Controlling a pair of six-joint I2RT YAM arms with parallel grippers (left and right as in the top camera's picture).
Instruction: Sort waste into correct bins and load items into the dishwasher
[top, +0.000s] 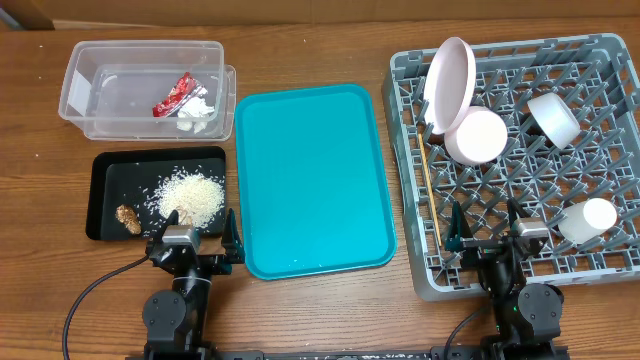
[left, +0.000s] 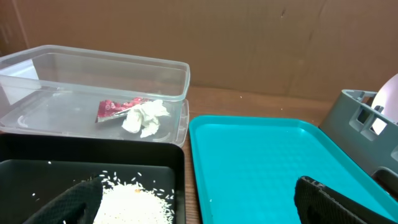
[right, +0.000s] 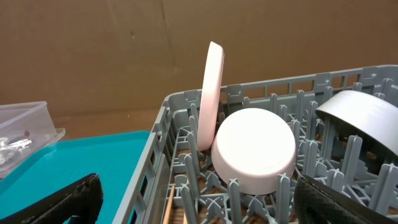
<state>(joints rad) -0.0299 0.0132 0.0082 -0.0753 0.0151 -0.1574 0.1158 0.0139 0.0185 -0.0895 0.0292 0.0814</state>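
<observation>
The clear tub (top: 90, 85) at the back left holds the red wrapper (top: 176, 96) and the white napkin (top: 198, 115); both show in the left wrist view, wrapper (left: 117, 107) and napkin (left: 145, 117). The black tray (top: 105, 190) holds rice (top: 192, 195) and a brown lump (top: 128, 218). The grey rack (top: 600, 60) holds an upright plate (top: 448, 78), two bowls (top: 476, 136) (top: 553, 115), a cup (top: 588, 220) and chopsticks (top: 432, 195). My left gripper (top: 196, 242) is open and empty at the black tray's front right corner. My right gripper (top: 490, 232) is open and empty over the rack's front edge.
A large teal serving tray (top: 312, 180) lies between the black tray and the rack, bare of objects. The brown wooden table (top: 330, 320) runs along the front. A brown cardboard wall (left: 249, 43) stands behind the table.
</observation>
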